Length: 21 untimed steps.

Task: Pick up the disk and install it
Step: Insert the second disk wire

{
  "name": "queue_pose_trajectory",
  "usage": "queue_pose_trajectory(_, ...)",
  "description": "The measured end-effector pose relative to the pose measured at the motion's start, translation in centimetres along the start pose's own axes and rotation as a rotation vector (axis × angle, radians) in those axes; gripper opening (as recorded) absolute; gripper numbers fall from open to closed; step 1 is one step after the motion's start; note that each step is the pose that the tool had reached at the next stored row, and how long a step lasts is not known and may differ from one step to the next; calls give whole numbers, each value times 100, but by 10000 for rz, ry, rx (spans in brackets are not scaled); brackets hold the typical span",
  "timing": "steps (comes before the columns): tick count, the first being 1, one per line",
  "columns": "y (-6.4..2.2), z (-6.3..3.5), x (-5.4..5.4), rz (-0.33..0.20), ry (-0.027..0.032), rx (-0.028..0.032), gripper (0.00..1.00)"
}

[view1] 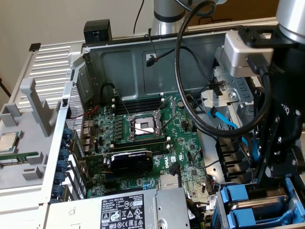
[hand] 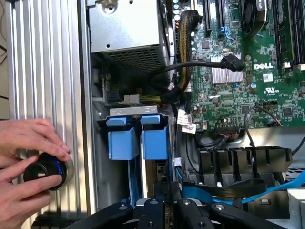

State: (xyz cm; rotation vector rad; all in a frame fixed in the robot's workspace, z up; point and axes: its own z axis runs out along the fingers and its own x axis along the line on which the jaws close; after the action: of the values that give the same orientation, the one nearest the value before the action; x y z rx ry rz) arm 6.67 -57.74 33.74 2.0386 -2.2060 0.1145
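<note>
The gripper [hand: 164,202] reaches down into the open computer case [view1: 119,62], its fingers nearly together and holding nothing, by the drive bay with its two blue carriers [hand: 138,138]. A person's hands [hand: 28,162] grip a black knob [hand: 44,171] just outside the case wall.

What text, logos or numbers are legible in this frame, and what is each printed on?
"DELL", white letters on the green motherboard.
White UL-style mark beside it on the motherboard; its small print is too blurred to read.
Black label on the grey power supply box: white print and certification marks, too small to read.
White tags on cables: unreadable.
</note>
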Motion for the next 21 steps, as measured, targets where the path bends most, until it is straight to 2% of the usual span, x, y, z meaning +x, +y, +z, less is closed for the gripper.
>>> queue_pose_trajectory(21, -5, 10, -1, -1, -3, 0, 17)
